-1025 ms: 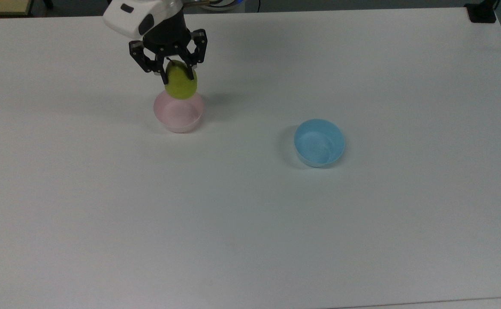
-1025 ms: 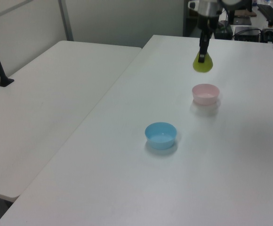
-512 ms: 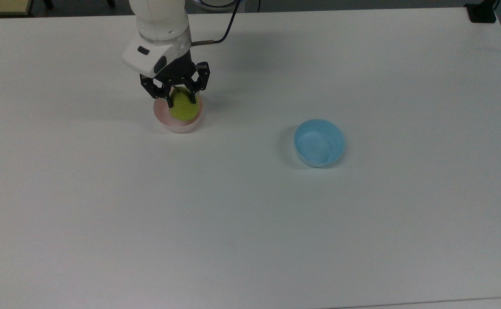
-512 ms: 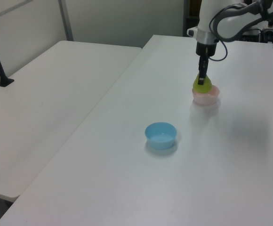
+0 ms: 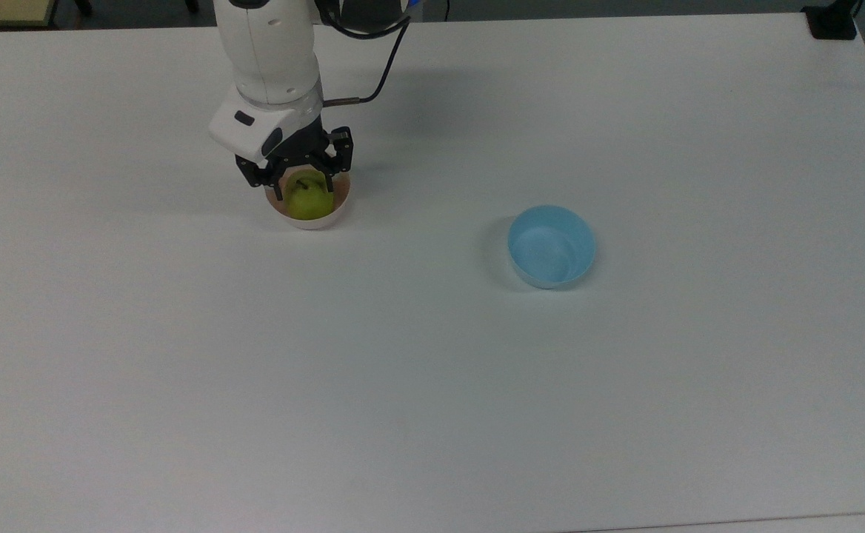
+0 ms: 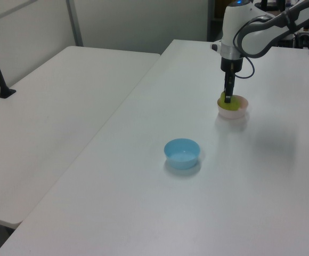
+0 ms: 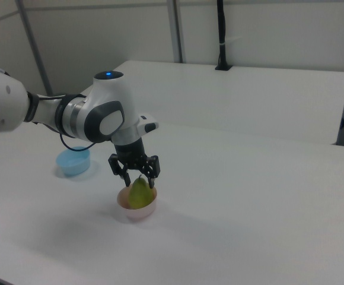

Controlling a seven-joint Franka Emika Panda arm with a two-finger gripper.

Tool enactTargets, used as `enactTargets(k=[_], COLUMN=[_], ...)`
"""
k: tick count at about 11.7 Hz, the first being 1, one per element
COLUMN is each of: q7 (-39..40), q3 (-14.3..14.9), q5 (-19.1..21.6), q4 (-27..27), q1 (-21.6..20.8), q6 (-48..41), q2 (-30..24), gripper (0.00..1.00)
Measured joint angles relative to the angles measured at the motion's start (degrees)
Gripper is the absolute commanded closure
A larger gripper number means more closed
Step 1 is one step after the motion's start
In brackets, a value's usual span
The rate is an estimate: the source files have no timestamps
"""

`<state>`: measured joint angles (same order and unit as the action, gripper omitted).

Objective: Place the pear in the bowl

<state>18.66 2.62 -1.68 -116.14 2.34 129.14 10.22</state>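
The yellow-green pear [image 5: 308,201] sits upright inside the pale pink bowl [image 5: 334,209], its dark stem pointing up. My gripper [image 5: 303,189] reaches down into the bowl from above and is open, one finger on each side of the pear's upper part. In the right view the pear [image 7: 139,195] fills most of the bowl [image 7: 140,213] under the gripper [image 7: 139,181]. The left view has the gripper [image 6: 228,99] edge-on over the pear [image 6: 224,103] and the bowl [image 6: 240,112].
A light blue bowl [image 5: 551,246] of the same size stands empty on the white table [image 5: 432,385], well off to the top view's right of the pink one. A second white table [image 6: 48,106] adjoins on the left view's left.
The gripper came down with the pear from above the pink bowl into it. Its fingers now stand wider apart and the pear rests in the bowl.
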Motion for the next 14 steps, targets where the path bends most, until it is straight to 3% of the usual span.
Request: enactTargets(k=[3,9,11,14], q7=[0.0,-0.4,-4.7,-6.9], q3=[0.1,0.1,0.1,0.0], q5=[0.0,0.4,4.5,6.2], q4=[1.0,22.6,25.1,25.2], q1=[0.2,0.1,0.0,-0.5], q6=[-1.3,-29.9,-32.2,-32.2], q2=[-0.3,-4.3,-6.1,-6.8], gripper=[0.00,0.00,0.00,0.00])
